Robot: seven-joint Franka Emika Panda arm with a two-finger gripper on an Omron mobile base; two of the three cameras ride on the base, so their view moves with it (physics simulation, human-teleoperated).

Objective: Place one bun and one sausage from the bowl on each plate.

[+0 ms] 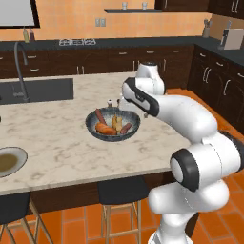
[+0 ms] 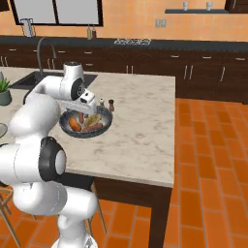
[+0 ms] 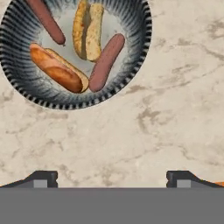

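Hand view: bowl [image 3: 26, 94] holding buns [image 3: 59, 68], sausages [image 3: 106, 61].

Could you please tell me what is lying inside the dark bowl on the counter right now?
The bowl holds two buns and two sausages. Nothing covers them; one sausage's end is cropped.

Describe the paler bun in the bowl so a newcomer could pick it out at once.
On the marble island counter sits a wide dark bowl with a ribbed wall. Inside lie two buns and two sausages. The wanted bun is the yellow-tan one, split along its top, between the two sausages; the other bun is orange-brown.
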